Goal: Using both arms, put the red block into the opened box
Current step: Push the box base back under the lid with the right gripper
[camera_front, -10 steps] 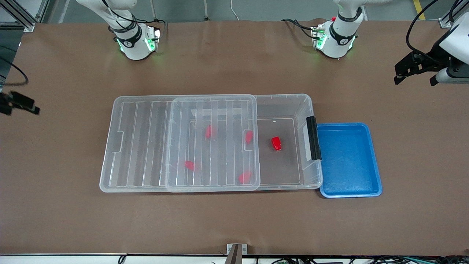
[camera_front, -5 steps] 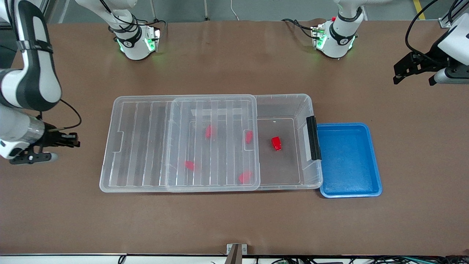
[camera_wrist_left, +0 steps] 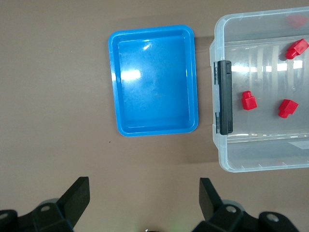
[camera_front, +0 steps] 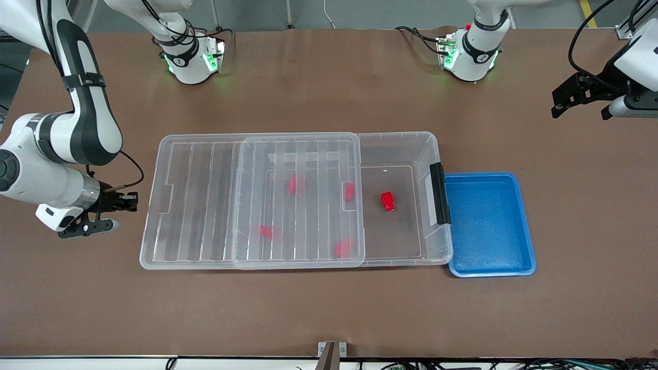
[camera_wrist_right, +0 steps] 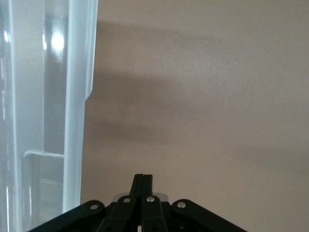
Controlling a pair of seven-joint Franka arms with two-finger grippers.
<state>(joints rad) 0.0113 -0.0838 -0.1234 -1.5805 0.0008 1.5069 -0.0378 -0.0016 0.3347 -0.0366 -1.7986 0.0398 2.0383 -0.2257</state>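
Note:
The clear box (camera_front: 435, 149) lies mid-table, its ribbed lid (camera_front: 200, 205) slid toward the right arm's end, so the part by the black latch (camera_front: 440, 193) stands uncovered. One red block (camera_front: 387, 201) lies on the uncovered floor; several more show through the lid, such as a red block (camera_front: 293, 184). My right gripper (camera_front: 128, 201), shut on nothing (camera_wrist_right: 143, 178), hangs low beside the lid's end (camera_wrist_right: 77, 96). The open, empty left gripper (camera_front: 560, 105) is over bare table at the left arm's end (camera_wrist_left: 144, 187), and from there it sees red blocks (camera_wrist_left: 248, 100) in the box (camera_wrist_left: 263, 166).
A blue tray (camera_front: 489, 224) with nothing in it sits against the box's latch end (camera_wrist_left: 153, 79). Brown table surface stretches on all sides of the box. Both arm bases stand along the table edge farthest from the front camera.
The right arm has swung in from the table's end to the lid's end, and its gripper has shut. The left arm has held still.

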